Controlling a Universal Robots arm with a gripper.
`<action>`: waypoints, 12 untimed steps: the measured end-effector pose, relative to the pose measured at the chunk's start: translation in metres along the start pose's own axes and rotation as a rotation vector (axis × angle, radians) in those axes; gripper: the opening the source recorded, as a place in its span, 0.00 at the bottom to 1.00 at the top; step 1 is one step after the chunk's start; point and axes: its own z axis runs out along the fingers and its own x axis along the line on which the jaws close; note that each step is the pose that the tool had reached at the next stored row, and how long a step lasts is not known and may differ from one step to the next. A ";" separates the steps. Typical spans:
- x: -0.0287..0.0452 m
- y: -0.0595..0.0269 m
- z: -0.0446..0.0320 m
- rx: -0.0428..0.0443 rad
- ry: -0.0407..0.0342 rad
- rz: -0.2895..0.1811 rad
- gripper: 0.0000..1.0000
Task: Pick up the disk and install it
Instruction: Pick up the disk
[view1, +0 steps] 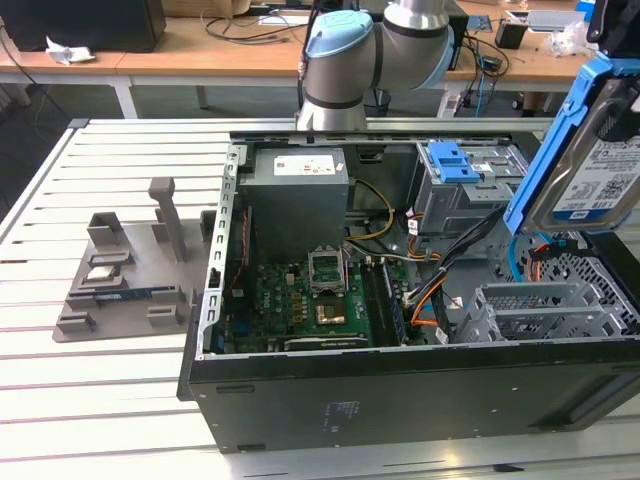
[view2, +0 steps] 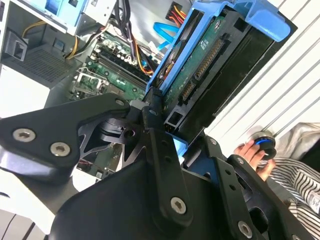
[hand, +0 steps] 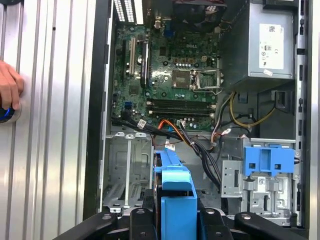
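Slatted table (view1: 100, 380); claw (hand: 175, 220) grips one disk (view1: 590, 170) aloft.

Robot arm (view1: 340, 60) and hand (view2: 172, 127).
Silver-grey arm joints carry light-blue caps; the black hand's linkages bear silver screws.

Robotics lab: slatted worktable (view1: 100, 380), cable-strewn desks (view1: 215, 58) behind.

Matt silver metal disk (view1: 585, 165) w/ paper label (view1: 610, 182) & blue plastic frame (view1: 563, 128); matt black gripper (view2: 172, 125); white ribbed-metal bench (view1: 100, 400).
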 end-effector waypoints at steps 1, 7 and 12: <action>0.0027 -0.0001 0.0000 0.0000 -0.0001 0.000 0.36; 0.0161 -0.0003 0.0000 0.0000 0.0000 0.000 0.36; 0.0248 -0.0007 0.0000 0.0000 0.0000 0.000 0.36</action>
